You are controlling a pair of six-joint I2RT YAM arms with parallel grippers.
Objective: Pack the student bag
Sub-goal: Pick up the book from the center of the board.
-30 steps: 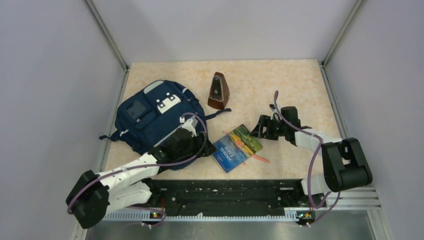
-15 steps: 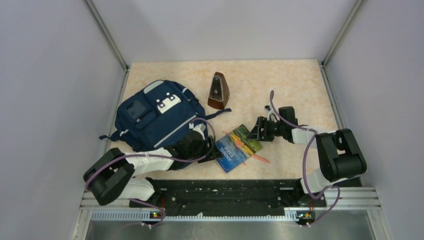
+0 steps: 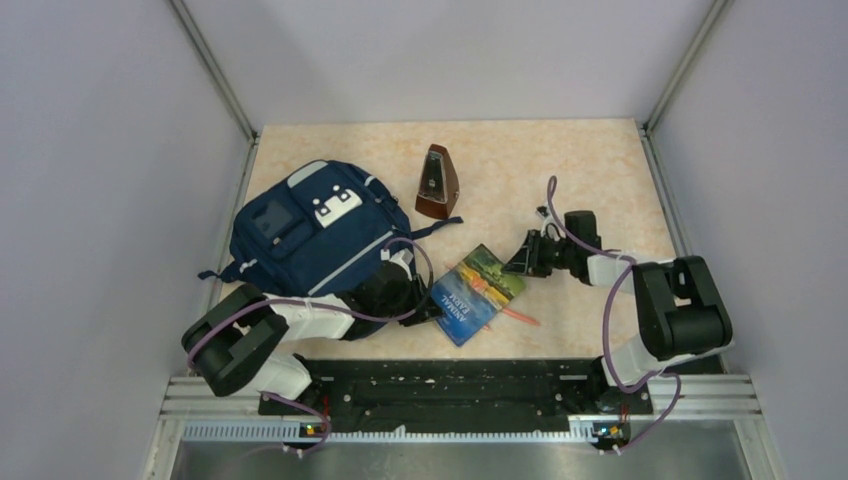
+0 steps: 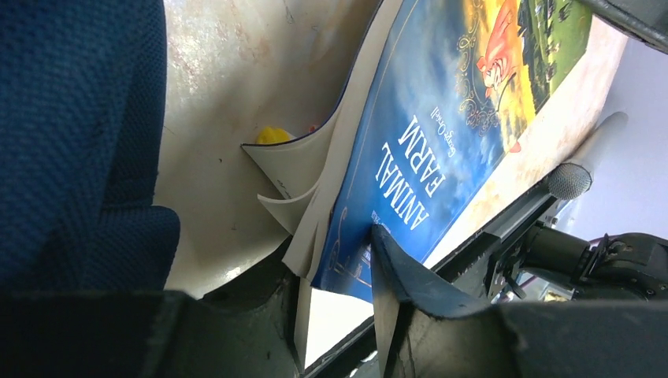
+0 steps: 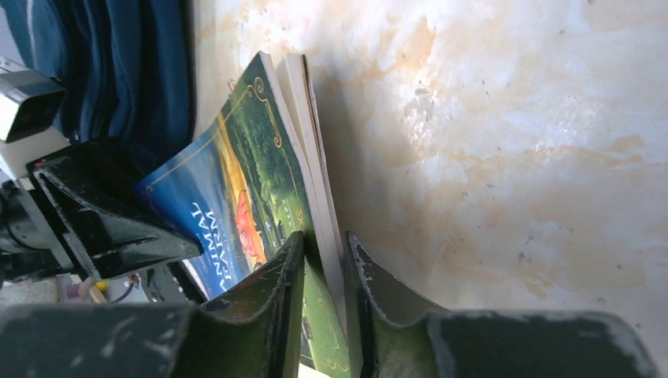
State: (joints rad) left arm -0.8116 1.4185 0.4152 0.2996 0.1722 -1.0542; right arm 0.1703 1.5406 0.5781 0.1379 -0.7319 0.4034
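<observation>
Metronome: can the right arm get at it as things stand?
Probably not yet. The right gripper is clamped on an edge of the book, so it must let go first. Beyond that, nothing seems to lie between it and the metronome.

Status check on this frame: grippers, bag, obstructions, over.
Both shut on book, opposite corners: left gripper, right gripper. Flat at left, student bag shows no opening. Loose orange stick at book's edge.
</observation>
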